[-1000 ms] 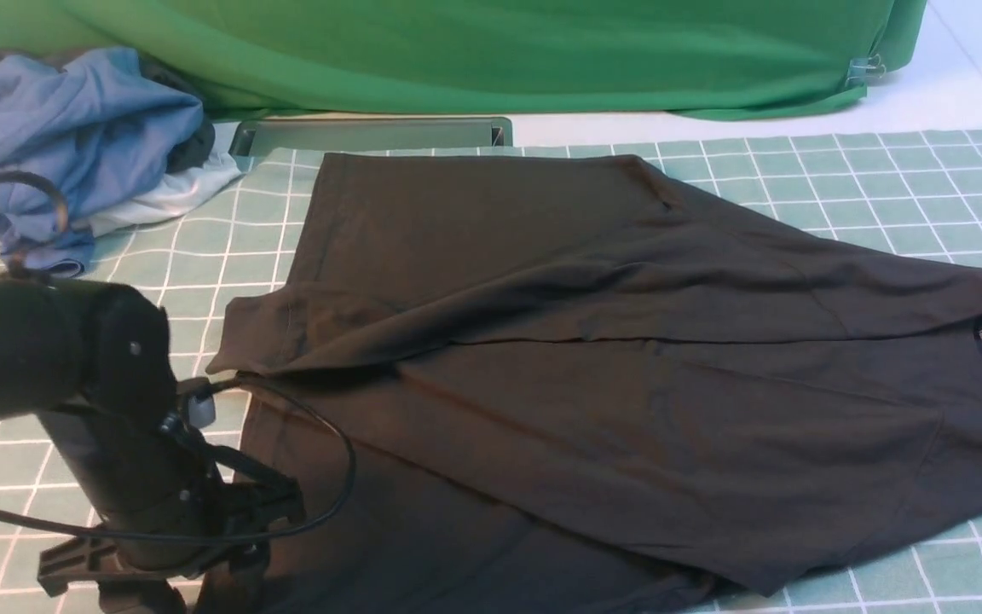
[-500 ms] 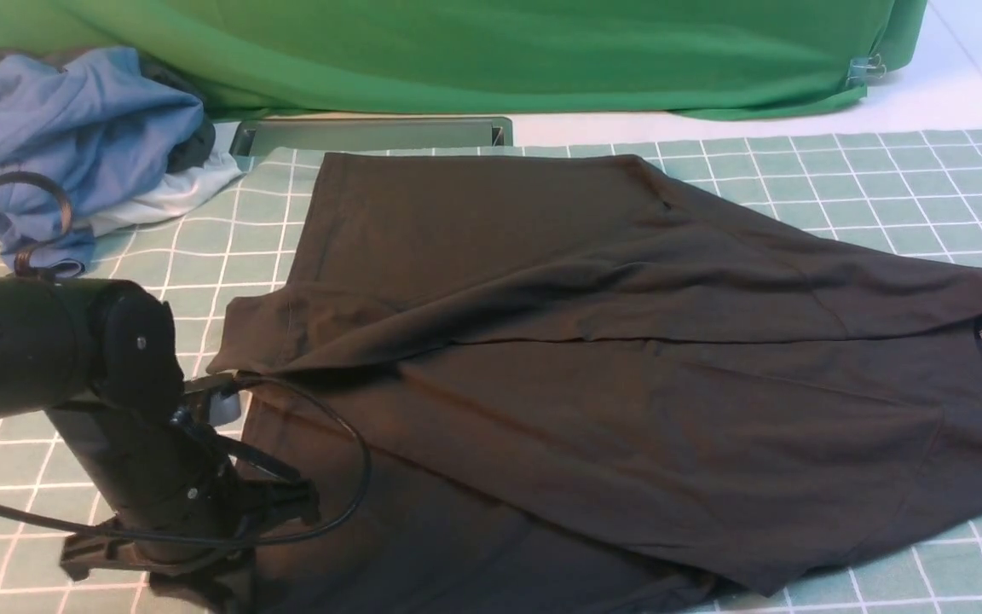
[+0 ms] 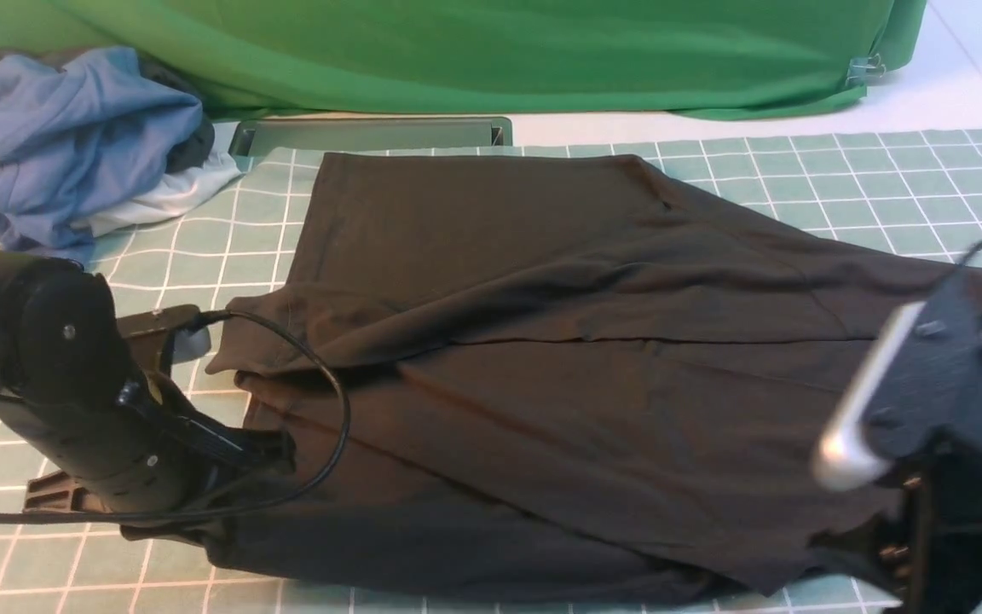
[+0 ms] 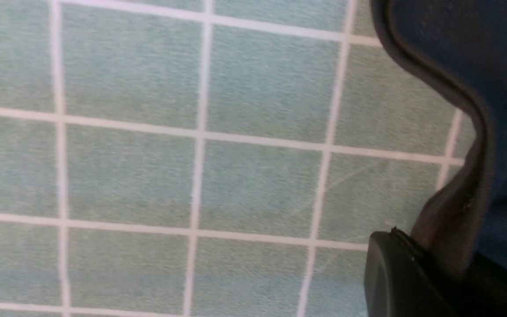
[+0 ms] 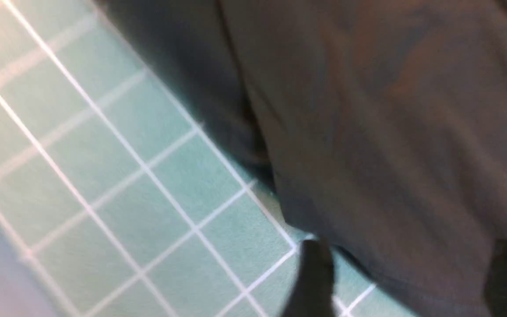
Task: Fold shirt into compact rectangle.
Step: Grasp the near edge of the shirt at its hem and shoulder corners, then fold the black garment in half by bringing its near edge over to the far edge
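The shirt (image 3: 542,358) lies on the mat (image 3: 883,179); clothes pile (image 3: 73,128) sits far left.

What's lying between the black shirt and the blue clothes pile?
Nothing but bare checked mat, shown in the front view; the black shirt and the blue clothes pile lie apart.

The left arm (image 3: 48,384) reaches in low from the robot's left side, its dark forearm angled down and forward, with a cable (image 3: 339,409) looping off the wrist. The left end effector (image 3: 239,452) sits close to the surface with its jaws closed, pinching the hem of the shirt (image 4: 478,132). The right arm (image 3: 943,401) comes in at the near right, blurred, with its wrist tipped downward. The right end effector (image 5: 412,281) has its fingers (image 5: 315,268) spread wide apart just over the shirt's edge.
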Controlling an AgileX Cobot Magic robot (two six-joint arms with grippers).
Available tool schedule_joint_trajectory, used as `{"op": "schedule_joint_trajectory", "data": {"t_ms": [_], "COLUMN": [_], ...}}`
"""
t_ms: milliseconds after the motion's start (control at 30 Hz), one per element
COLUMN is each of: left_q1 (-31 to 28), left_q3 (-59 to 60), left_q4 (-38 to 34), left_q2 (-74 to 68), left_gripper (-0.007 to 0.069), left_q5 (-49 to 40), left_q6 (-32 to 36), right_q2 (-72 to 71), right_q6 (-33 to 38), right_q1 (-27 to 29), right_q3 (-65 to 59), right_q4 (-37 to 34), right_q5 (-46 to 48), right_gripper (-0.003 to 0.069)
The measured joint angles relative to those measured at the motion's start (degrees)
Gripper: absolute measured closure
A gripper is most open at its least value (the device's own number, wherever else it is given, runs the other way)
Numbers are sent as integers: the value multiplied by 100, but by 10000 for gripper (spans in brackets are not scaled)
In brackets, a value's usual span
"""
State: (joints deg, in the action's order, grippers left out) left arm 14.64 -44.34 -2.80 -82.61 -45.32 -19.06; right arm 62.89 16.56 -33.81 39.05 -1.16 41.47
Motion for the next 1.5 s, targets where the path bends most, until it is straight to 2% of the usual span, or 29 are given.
{"op": "schedule_joint_trajectory", "data": {"t_ms": [133,300,567,667,733,800,833,867,900,967,1100,1200,1400,1500], "left_q1": [-91,-100,-111,-110,-110,-110,-110,-110,-110,-110,-110,-110,-110,-110], "left_q3": [0,0,0,0,0,0,0,0,0,0,25,127,841,1019], "left_q4": [9,-39,-157,-162,-175,-175,-175,-175,-175,-175,-236,-312,-861,-1037], "left_q2": [0,0,0,0,0,0,0,0,16,73,243,341,834,1187], "left_gripper": [602,602,602,602,602,602,602,602,602,602,602,602,602,603], "left_q5": [5,5,5,5,5,5,5,5,-7,-85,-606,-752,-1008,-1053], "left_q6": [-68,-109,-158,-172,-172,-172,-172,-172,-144,-123,-111,-111,-68,-142], "right_q2": [860,1903,2935,3124,3173,3204,3205,3205,3205,3193,2849,2544,1743,1467], "right_q6": [-77,-108,-109,-94,-94,-94,-72,-63,-58,-62,-191,-240,-354,-654], "right_q1": [-258,-287,-287,-287,-287,-298,-304,-304,-304,-304,-304,-304,-304,-304], "right_q3": [33,162,421,589,636,663,676,676,685,729,807,733,-102,-397], "right_q4": [440,943,1258,1270,1244,1181,1167,1167,1190,1236,1230,1022,-12,-146], "right_q5": [-276,-342,-799,-683,-617,-557,-548,-548,-525,-360,255,379,575,625], "right_gripper": [39,53,71,80,108,199,284,316,437,548,554,554,554,554]}}
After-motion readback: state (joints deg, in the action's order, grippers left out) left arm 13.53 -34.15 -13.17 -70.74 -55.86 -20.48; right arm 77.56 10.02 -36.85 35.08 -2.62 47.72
